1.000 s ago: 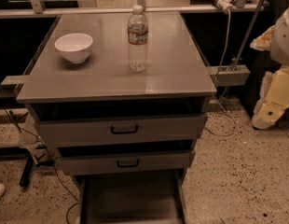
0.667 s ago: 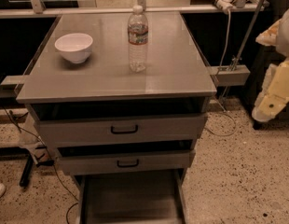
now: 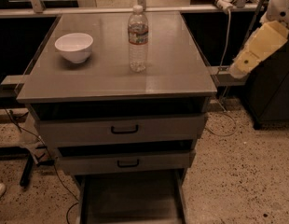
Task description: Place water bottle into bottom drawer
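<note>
The water bottle (image 3: 137, 38) is seen standing upright on the grey cabinet top (image 3: 177, 71), well apart from the white bowl (image 3: 74, 46) to its left. The bottom drawer (image 3: 130, 200) is pulled out below the two shallower drawers (image 3: 124, 130). The gripper (image 3: 242, 64) is held off the cabinet's right edge, clear of the bottle and what appears to be tilted downward; whether it is spread or closed cannot be told.

Cream tool (image 3: 241, 64) far right; clear water bottle (image 3: 138, 55), red-white label (image 3: 138, 33); white bowl (image 3: 74, 46).
</note>
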Robot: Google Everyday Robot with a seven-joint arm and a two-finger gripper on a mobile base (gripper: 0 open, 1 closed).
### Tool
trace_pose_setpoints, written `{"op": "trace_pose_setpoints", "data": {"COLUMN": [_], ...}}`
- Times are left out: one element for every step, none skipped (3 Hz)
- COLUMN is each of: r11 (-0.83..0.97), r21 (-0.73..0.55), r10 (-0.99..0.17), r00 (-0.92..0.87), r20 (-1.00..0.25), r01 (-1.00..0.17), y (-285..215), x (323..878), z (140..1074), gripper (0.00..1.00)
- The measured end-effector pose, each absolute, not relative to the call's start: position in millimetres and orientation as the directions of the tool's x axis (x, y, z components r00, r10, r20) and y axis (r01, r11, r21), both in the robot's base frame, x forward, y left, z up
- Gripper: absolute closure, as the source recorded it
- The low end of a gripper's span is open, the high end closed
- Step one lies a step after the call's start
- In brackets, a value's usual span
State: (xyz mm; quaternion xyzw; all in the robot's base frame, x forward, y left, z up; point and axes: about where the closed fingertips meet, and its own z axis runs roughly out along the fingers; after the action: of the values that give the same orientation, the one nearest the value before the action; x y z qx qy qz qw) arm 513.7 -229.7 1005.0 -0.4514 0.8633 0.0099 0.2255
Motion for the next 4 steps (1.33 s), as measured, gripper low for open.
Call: {"op": "trace_pose_setpoints", "data": {"r11": [0.663, 0.668, 0.649, 0.589], "r21": [-0.096, -0.091, -0.073, -0.033], "r10": [-0.690, -0.683, -0.678, -0.653], "r00": [-0.556, -0.560, -0.532, -0.452], "r20": [-0.462, -0.469, -0.507, -0.608], "r01": [-0.743, -0.738, -0.757, -0.808], "y": [-223, -223, -210, -168], "x": [550, 553, 553, 568], "z": [999, 999, 987, 975], "gripper": [0.00, 0.00, 0.00, 0.00]}}
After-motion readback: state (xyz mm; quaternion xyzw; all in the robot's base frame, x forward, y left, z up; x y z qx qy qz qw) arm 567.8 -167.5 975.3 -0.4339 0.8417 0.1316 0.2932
